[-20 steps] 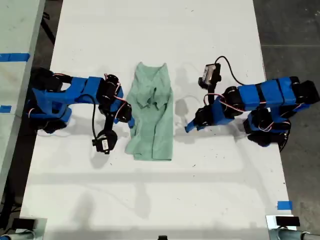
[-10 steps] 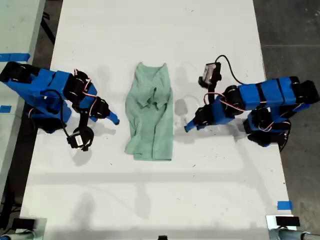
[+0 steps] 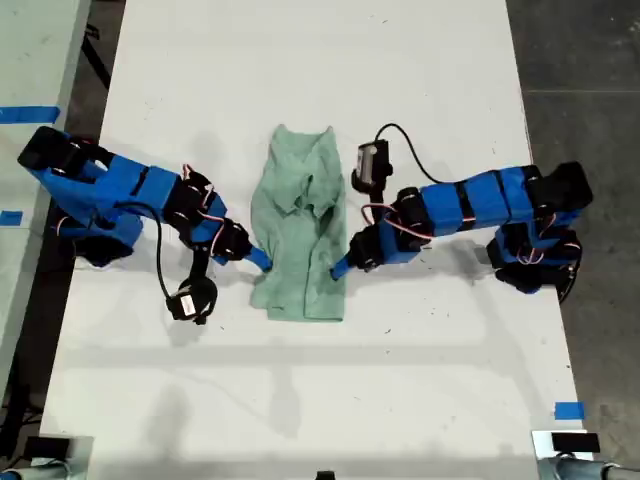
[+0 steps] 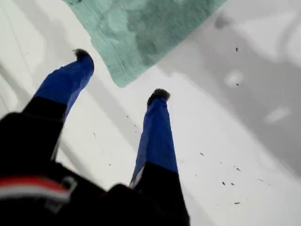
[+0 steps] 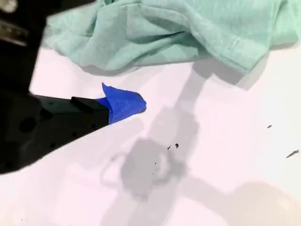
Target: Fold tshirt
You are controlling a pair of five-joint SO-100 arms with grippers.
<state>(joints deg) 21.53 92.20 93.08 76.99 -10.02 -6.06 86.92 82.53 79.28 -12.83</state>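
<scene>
Tshirt [image 3: 300, 240] position: flat on the white table [image 3: 300, 400], at the middle of the exterior view, between the two arms. It is gathered into a narrow strip. Its long axis runs from the top of the exterior view to the bottom. The narrower end, which appears to be the neck, points to the top. The wider hem end points to the bottom.

Arm positions: one arm reaches in from the exterior view's left, and its tip meets the cloth's edge on that side, below the middle. The other arm reaches in from the exterior view's right, and its tip meets the opposite edge at about the same level. Both are equally near. The wrist views do not show which arm is which.

My first gripper [image 4: 121, 75]: fingers spread apart, holding nothing, with a hemmed corner of the cloth just ahead of the gap.

My second gripper [image 5: 124, 103]: only one blue tip shows, so I cannot tell its state. The rumpled cloth lies just ahead of the tip, without contact.

Judgement: the coming fold runs across the long axis, bringing the hem end toward the neck.
</scene>
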